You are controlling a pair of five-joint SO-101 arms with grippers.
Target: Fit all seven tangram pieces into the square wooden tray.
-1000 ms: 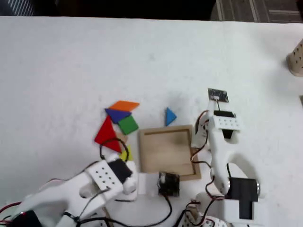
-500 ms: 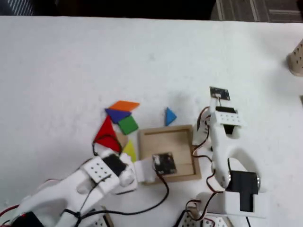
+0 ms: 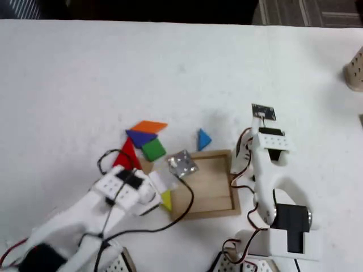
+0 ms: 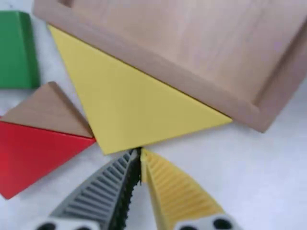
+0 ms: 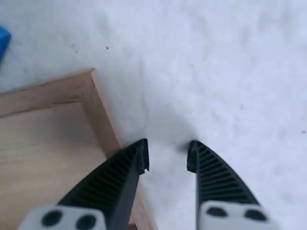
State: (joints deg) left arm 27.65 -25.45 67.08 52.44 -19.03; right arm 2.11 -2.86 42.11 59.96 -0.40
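1 yellow triangle (image 4: 129, 110) | hypotenuse along tray (image 4: 182, 80) | left tool (image 4: 140, 158) closed | right tool (image 5: 167, 155) ajar

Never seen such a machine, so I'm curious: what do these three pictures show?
Two robot arms sit at a white table. One picture looks down from above; the other two come from a camera on each arm's wrist. On the table lie an empty wooden tray and coloured puzzle pieces outside it: a yellow triangle against its rim, a red triangle, a green square and others. The left arm's fingers are shut, tips at the yellow triangle's corner; the right arm's fingers are open beside the tray. Nothing is clearly held.
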